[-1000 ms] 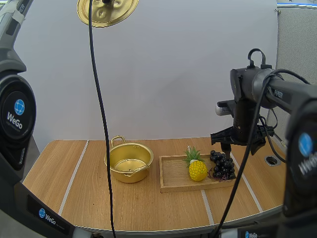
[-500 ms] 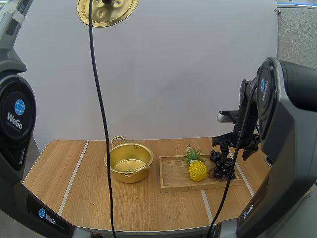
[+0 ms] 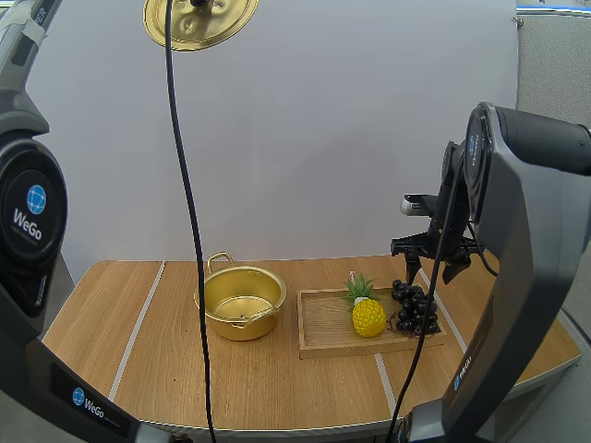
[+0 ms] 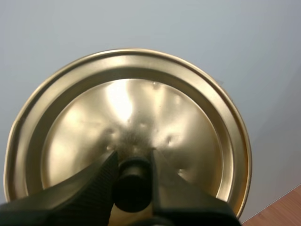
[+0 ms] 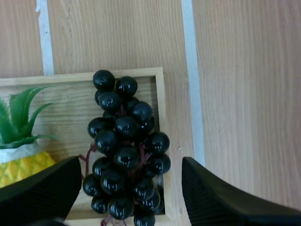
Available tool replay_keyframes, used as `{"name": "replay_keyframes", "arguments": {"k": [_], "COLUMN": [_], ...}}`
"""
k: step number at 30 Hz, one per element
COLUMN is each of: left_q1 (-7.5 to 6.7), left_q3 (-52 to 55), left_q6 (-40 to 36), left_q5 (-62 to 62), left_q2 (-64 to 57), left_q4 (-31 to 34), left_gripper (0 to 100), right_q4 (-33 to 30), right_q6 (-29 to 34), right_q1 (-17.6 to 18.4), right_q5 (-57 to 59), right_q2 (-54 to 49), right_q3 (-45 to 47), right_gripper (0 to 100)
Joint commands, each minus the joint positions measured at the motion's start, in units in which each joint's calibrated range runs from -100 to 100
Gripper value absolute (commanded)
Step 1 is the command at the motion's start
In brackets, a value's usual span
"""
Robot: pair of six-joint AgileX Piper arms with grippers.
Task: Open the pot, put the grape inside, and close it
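The gold pot [image 3: 240, 302] stands open on the table, left of the wooden tray [image 3: 325, 323]. Its gold lid [image 3: 200, 18] hangs high above, and my left gripper [image 4: 133, 181] is shut on the lid's black knob [image 4: 133, 184], the lid [image 4: 127, 132] facing the camera. The bunch of dark grapes [image 3: 415, 308] lies at the tray's right end, beside a yellow toy pineapple [image 3: 367, 314]. My right gripper [image 3: 432, 269] hovers open just above the grapes. In the right wrist view the grapes [image 5: 124, 148] lie between its spread fingers [image 5: 216, 197].
The pineapple [image 5: 19, 150] sits close to the left of the grapes in the tray [image 5: 160, 94]. White stripes cross the wooden table [image 3: 277, 378]. The table's right edge is near my right arm.
My right arm swung in over the tray, dipped toward the grapes, then rose a little. The lid and left gripper have not moved.
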Motion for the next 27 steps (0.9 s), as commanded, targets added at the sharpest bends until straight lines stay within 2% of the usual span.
{"name": "replay_keyframes", "arguments": {"k": [1,8,18,27], "left_q1": [-0.15,-0.15,-0.15,-0.15], "left_q3": [-0.60,-0.60,-0.60,-0.60], "left_q6": [-0.27,-0.27,-0.27,-0.27], "left_q5": [-2.16,-2.16,-2.16,-2.16], "left_q2": [-0.18,-0.18,-0.18,-0.18], "left_q4": [0.48,0.48,0.48,0.48], "left_gripper": [0,0,0,0], "right_q4": [0.58,0.47,-2.20,-2.16], "right_q6": [-0.76,-0.76,-0.40,-0.40], "right_q1": [0.82,2.51,2.57,2.57], "right_q5": [0.04,-0.72,-2.98,-4.78], "right_q2": [1.54,4.78,7.75,9.75], "right_q3": [-1.90,-4.86,-4.86,-4.86], "right_gripper": [100,100,100,100]}}
